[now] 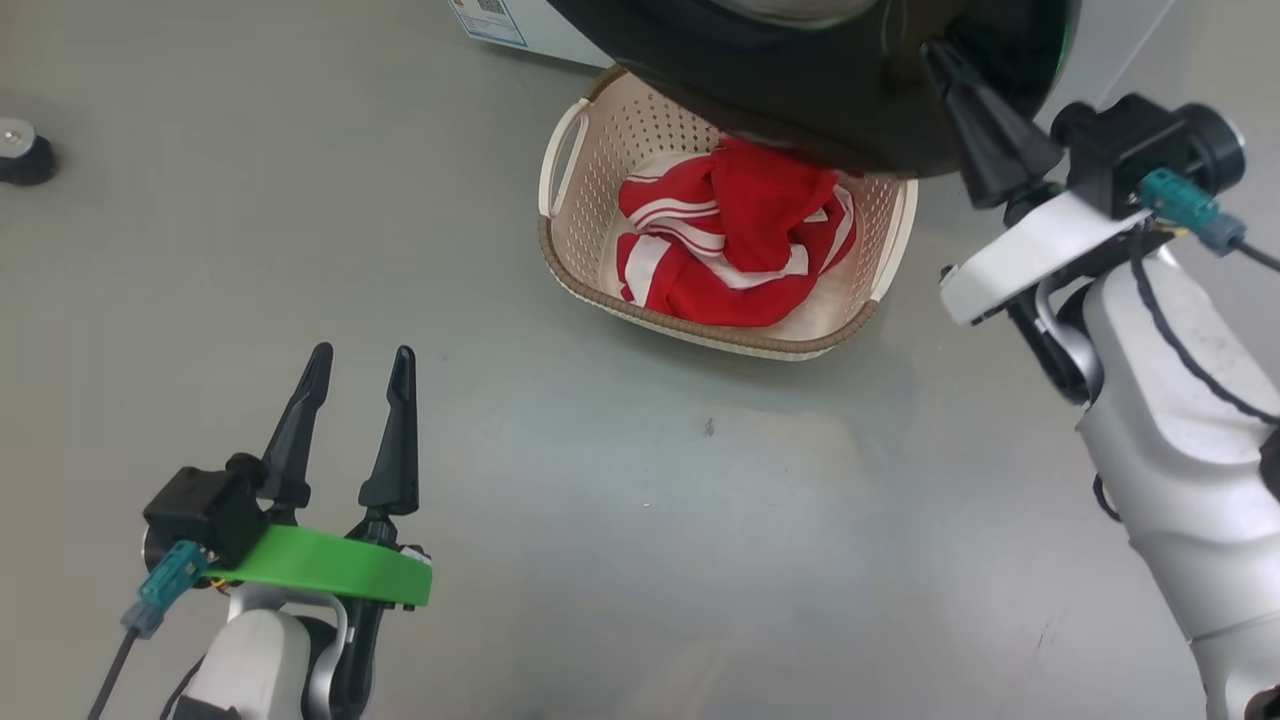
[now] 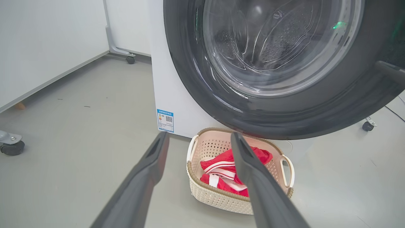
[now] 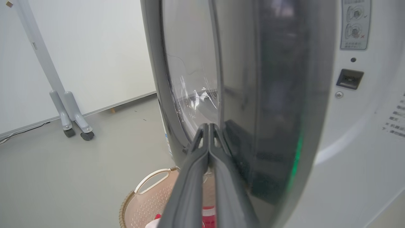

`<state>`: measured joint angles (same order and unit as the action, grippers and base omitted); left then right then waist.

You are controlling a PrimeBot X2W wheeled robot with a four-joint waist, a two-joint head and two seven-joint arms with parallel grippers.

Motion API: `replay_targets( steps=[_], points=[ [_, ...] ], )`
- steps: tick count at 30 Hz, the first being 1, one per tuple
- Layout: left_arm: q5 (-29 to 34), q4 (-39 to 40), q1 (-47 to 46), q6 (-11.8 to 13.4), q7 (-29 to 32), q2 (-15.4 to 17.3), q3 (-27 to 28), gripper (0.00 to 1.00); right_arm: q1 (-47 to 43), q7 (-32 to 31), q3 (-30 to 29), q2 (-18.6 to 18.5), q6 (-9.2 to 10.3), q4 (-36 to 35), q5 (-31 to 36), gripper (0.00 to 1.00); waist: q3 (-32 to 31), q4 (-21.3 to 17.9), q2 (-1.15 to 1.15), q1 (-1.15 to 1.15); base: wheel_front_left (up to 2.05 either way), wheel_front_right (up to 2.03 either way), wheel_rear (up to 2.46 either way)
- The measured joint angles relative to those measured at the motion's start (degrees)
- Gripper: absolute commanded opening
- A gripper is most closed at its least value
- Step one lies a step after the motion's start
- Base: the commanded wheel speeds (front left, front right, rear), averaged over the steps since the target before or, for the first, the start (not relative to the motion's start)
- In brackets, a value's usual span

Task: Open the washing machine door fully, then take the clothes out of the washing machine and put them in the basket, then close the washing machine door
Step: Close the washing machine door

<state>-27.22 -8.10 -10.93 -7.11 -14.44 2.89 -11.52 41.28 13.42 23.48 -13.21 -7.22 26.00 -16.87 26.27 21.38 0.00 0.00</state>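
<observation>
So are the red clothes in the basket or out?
In: the clothes lie bunched inside the basket, resting below its woven rim.

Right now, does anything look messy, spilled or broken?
Nothing really stands out. The clothes are bundled inside the basket, which stands upright on the floor, and none have spilled out. The washing machine door hangs above the basket and its glass looks unbroken.

grey floor (image 1: 300, 250) carries the cream basket (image 1: 600, 150), just before the white washing machine (image 2: 171, 95); a black caster (image 1: 22, 155) sits well apart.
</observation>
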Motion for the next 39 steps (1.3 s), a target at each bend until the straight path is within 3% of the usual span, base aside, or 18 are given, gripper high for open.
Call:
replay_targets(
  steps=[26, 39],
  points=[
    [-2.97, 1.34, -6.41, -0.01, 0.00, -0.98, -3.48, 1.00, 16.99, -2.11, -5.56, -7.58, 1.53, 2.08, 1.29, 0.00, 9.49, 2.08, 0.00, 0.00, 0.00, 0.00, 0.00],
    [-4.75, -0.18, -6.85, -0.01, 0.00, -1.52, -3.91, 1.00, 20.78, -2.44, -7.39, -8.58, 2.14, 3.42, 1.37, 0.00, 11.72, 3.89, 0.00, 0.00, 0.00, 0.00, 0.00]
  ],
)
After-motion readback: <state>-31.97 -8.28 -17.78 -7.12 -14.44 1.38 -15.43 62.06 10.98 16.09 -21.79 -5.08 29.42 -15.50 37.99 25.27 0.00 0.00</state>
